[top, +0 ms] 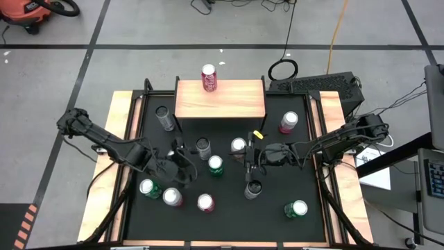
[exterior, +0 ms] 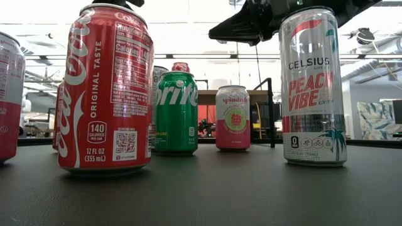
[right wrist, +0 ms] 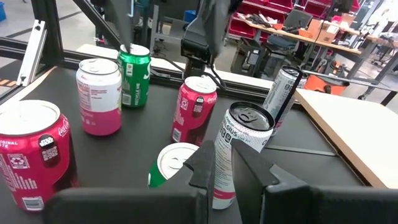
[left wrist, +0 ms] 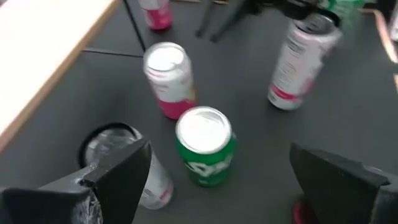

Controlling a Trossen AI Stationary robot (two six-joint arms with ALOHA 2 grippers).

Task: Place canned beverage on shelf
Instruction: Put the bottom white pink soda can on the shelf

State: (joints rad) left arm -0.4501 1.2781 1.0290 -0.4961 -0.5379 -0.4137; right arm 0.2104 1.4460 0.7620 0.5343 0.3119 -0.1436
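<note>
The shelf, light wood on black legs, stands at the mat's far edge with one red can upright on it. Several more cans stand on the black mat. My left gripper hovers open over the mat's middle, and a green Sprite can stands just ahead, between the lines of its two fingers, untouched. A silver can stands by its one finger. My right gripper hangs shut above the mat, right of the Sprite can, with nothing in it.
Around the Sprite can stand a white-and-pink can, a silver can and a tall Celsius can. More cans line the near side and the right. The mat's wooden side rails bound the area.
</note>
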